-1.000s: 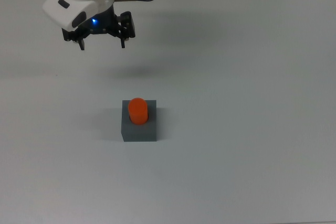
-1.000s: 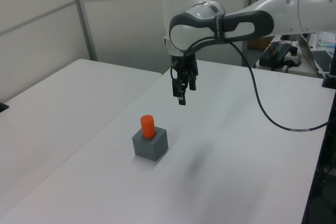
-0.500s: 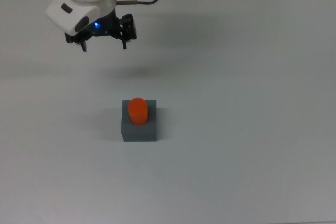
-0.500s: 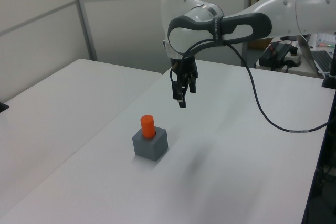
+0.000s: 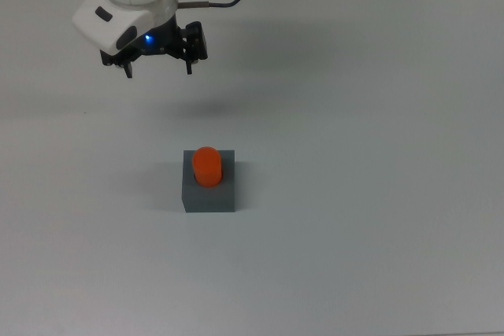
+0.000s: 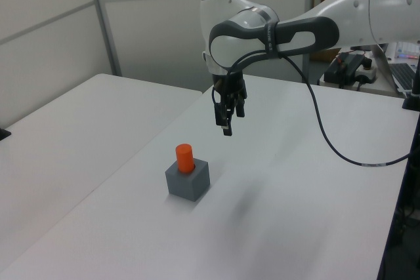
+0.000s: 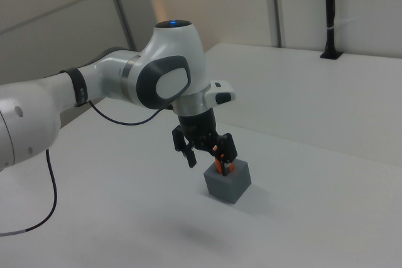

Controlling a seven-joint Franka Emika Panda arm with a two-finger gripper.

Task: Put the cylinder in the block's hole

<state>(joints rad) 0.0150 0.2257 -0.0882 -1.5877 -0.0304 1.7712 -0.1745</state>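
Standing in the block [image 5: 209,191], the cylinder [image 5: 207,166]; gripper [image 5: 157,66] spread empty; no legible writing.

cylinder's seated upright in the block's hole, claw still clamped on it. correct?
Not quite. The cylinder does stand upright in the hole of the block, but the claw is not clamped on it. The top view shows the claw open and empty, well apart from the block toward the top view's upper left; the left view shows it raised above the table.
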